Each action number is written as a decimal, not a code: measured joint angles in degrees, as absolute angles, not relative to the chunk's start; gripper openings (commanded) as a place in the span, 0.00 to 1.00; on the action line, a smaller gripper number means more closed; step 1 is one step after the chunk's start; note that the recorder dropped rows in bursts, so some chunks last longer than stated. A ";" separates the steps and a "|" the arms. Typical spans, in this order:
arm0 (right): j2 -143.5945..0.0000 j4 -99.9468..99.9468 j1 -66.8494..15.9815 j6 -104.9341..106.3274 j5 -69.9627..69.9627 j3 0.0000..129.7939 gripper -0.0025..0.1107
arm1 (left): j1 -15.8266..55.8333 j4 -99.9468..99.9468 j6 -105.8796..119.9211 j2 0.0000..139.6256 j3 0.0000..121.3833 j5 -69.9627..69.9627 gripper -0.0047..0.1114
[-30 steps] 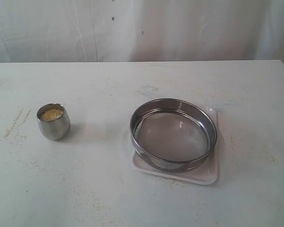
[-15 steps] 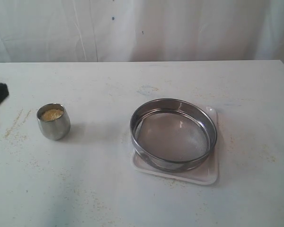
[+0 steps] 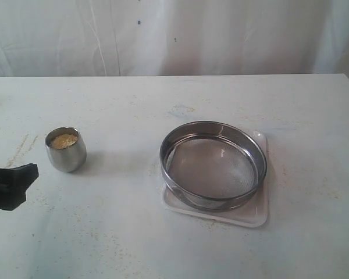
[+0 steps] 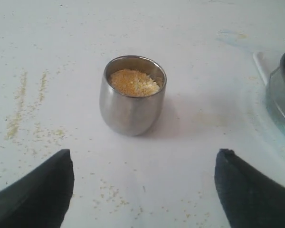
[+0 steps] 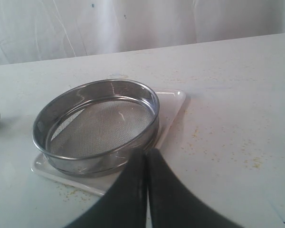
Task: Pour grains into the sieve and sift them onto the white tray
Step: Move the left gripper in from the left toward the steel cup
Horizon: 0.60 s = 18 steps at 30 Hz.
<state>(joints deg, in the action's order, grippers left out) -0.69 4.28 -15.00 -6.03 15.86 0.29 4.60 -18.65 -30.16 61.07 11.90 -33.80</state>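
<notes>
The grains [image 3: 63, 140] lie as a golden heap in a small steel cup [image 3: 65, 149] on the left of the table. The sieve [image 3: 213, 164], holding nothing, rests on the white tray [image 3: 257, 216] at the right. My left gripper [image 3: 23, 186] is low at the left edge, a short way from the cup. In the left wrist view it [image 4: 143, 156] is open, with the cup [image 4: 132, 97] and its grains [image 4: 133, 82] ahead of the wide-apart fingers. My right gripper [image 5: 146, 152] is shut on nothing, well to the right of the sieve [image 5: 97, 126] and tray [image 5: 173, 102].
Spilled grains are scattered on the white table [image 3: 163, 99] left of the cup and near the tray. A white curtain [image 3: 174, 35] hangs behind the table's far edge. The sieve's rim [image 4: 281, 95] shows at the side of the left wrist view.
My left gripper has come in from the left edge and dropped nearer the front, ending beside the cup. Cup, sieve and tray have not moved.
</notes>
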 measured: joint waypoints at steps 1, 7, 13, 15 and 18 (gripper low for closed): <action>-0.69 4.28 -15.00 -6.03 15.86 0.29 0.02 | 4.60 -18.96 -30.54 61.95 11.90 -34.95 0.75; -0.69 4.28 -15.00 -6.03 15.86 0.29 0.02 | 4.60 -21.21 -30.83 65.80 11.90 -40.24 0.75; -0.69 4.28 -15.00 -6.03 15.86 0.29 0.02 | 4.60 -20.54 -28.46 69.83 11.90 -42.46 0.83; -0.69 4.28 -15.00 -6.03 15.86 0.29 0.02 | 4.60 -18.81 -27.66 71.61 11.90 -43.56 0.92; -0.69 4.28 -15.00 -6.03 15.86 0.29 0.02 | 4.60 -17.35 -26.73 75.26 11.90 -46.99 0.95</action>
